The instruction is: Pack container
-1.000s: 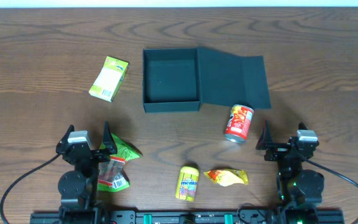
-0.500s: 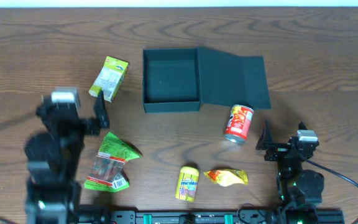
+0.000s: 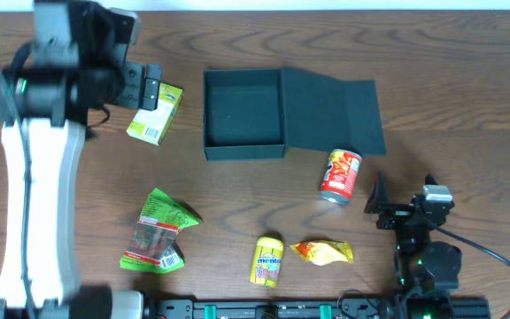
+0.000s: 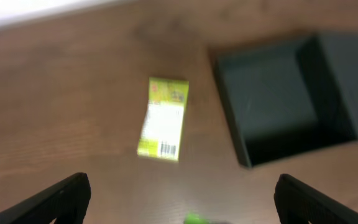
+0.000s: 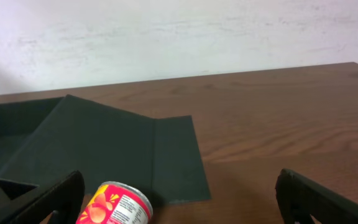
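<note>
The container (image 3: pixel 243 113) is a dark teal square box at the table's centre back, open and empty, with its flap lid (image 3: pixel 335 102) lying flat to its right. It also shows in the left wrist view (image 4: pixel 278 93). In the right wrist view only the lid (image 5: pixel 104 149) is clear. My left gripper (image 3: pixel 144 84) is raised high over the far left, open and empty, above a yellow-green carton (image 3: pixel 156 112) (image 4: pixel 163 118). My right gripper (image 3: pixel 379 206) is open and empty, low at the front right, just to the right of a red can (image 3: pixel 340 175) (image 5: pixel 114 208) lying on its side.
A green snack packet pair (image 3: pixel 159 232) lies at the front left. A yellow Mentos pack (image 3: pixel 268 260) and a yellow-orange wrapper (image 3: pixel 323 252) lie at the front centre. The raised left arm (image 3: pixel 34 177) covers the table's left side in the overhead view.
My left arm has risen from the front left and swung back over the yellow-green carton, uncovering the green packets. The right arm and all items have not moved.
</note>
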### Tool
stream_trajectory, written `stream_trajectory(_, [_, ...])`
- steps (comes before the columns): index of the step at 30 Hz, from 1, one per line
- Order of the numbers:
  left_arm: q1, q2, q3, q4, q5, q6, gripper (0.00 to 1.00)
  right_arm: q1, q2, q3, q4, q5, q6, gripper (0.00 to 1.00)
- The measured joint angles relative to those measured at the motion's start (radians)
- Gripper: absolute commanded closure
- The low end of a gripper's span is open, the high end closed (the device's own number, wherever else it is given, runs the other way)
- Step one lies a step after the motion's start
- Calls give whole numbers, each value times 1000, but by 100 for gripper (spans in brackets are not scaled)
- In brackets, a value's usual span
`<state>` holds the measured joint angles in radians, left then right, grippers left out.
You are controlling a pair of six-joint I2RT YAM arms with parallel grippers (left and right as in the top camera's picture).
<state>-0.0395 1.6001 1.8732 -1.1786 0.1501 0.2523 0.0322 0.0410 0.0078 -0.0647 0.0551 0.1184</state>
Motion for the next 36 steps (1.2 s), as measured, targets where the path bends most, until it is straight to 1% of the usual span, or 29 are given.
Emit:
stream_trajectory(5, [0, 145, 21, -48, 0, 14, 5, 0, 0, 0, 0, 0, 0, 1])
stream_trajectory(12, [0, 289, 21, -85, -8, 23, 5, 0, 0, 0, 0, 0, 0, 1])
stream_trajectory(14, [0, 323, 21, -70, -21, 47, 5, 0, 0, 0, 0, 0, 0, 1])
stream_trajectory(18, [0, 390, 21, 26, -81, 74, 5, 0, 0, 0, 0, 0, 0, 1])
stream_trajectory(26, [0, 463, 21, 103, -158, 96, 5, 0, 0, 0, 0, 0, 0, 1])
stream_trajectory(31, [7, 483, 21, 149, -185, 97, 5, 0, 0, 0, 0, 0, 0, 1])
stream_trajectory(36, [44, 550, 21, 172, -167, 128, 5, 0, 0, 0, 0, 0, 0, 1])
